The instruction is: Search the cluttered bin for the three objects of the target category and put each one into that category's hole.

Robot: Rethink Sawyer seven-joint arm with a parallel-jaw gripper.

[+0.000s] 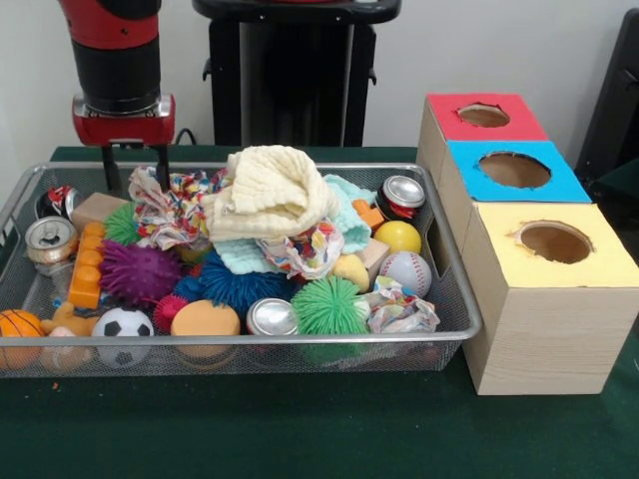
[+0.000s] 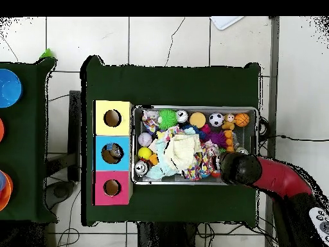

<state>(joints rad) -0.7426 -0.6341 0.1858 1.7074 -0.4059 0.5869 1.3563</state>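
The wire mesh bin [image 1: 240,340] is full of toys and lies left of three boxes; it also shows in the overhead view [image 2: 193,107]. My gripper [image 1: 135,172] hangs open and empty over the bin's far left corner, just above a wooden block and a patterned cloth. In the overhead view the arm's black wrist [image 2: 239,168] hides it. The blue-topped box's hole [image 1: 514,170] is the middle one; from overhead the hole [image 2: 112,153] shows something glinting inside. I cannot make out any clear crinkly plastic container in the pile for certain.
A red-topped box [image 1: 484,115] and a yellow-topped box [image 1: 554,242] flank the blue one. A cream cloth [image 1: 270,190] lies heaped over the pile's middle. Silver cans [image 1: 272,317] lie among spiky balls, a soccer ball [image 1: 124,324] and a baseball [image 1: 405,271]. The pedestal [image 1: 295,70] stands behind.
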